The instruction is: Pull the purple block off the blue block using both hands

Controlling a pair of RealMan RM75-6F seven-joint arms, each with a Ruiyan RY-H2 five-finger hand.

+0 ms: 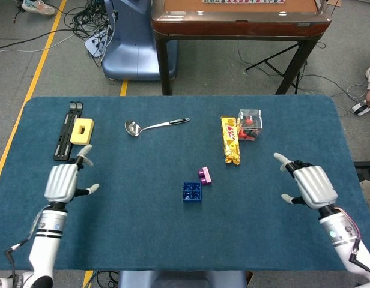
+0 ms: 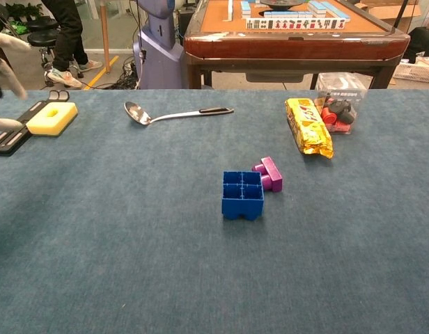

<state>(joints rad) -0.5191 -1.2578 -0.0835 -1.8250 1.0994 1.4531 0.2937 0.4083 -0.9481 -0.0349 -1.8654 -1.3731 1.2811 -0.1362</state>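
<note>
Above the blue felt table (image 1: 113,228) hover both hands, left hand (image 1: 63,182) and right hand (image 1: 314,185), spread and empty at its edges; mid-table the blue block (image 2: 242,195) sits, with the purple block (image 2: 269,173) beside it (seemingly already detached), light, rigid, graspable by its sides.

Purple block (image 1: 204,175), blue block (image 1: 192,192), teal tablecloth (image 1: 143,228), yellow sponge (image 1: 81,131), yellow snack packet (image 1: 230,140)

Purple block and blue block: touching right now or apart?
Cannot tell. In the chest view the purple block lies right behind the blue block with no visible gap, but overlap could hide one; the head view is too small.
</note>
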